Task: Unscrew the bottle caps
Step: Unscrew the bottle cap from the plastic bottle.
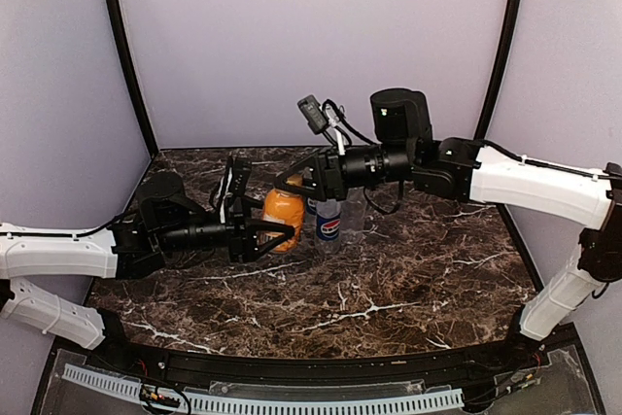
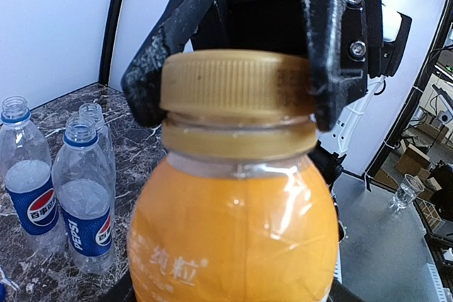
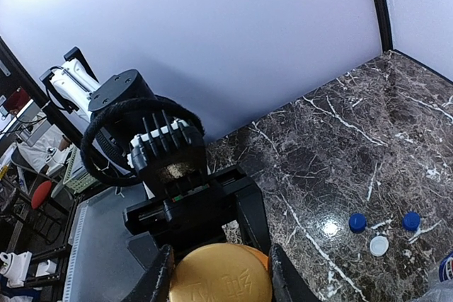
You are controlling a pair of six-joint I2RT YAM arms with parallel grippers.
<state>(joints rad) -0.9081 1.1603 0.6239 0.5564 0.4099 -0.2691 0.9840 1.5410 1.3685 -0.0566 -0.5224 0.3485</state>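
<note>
Looking down from the top camera, the left gripper (image 1: 275, 230) is clamped across the body of the orange bottle (image 1: 284, 213), which is held up in the air above the marble table (image 1: 408, 279). The right gripper (image 1: 295, 185) reaches in over the bottle's top. A Pepsi bottle (image 1: 328, 223) stands just beside the orange one, on its right.

From the left wrist, the orange cap (image 2: 237, 83) sits on its bottle's neck. The right gripper's black fingers (image 2: 333, 61) press against it from both sides, jaws narrow around it. Three uncapped clear bottles (image 2: 83, 203) stand on the table to the left.

From the right wrist, the cap's top lies between the two fingers, touching both. Two blue caps (image 3: 358, 222) and a white cap (image 3: 379, 245) lie loose on the table at lower right, close together.
</note>
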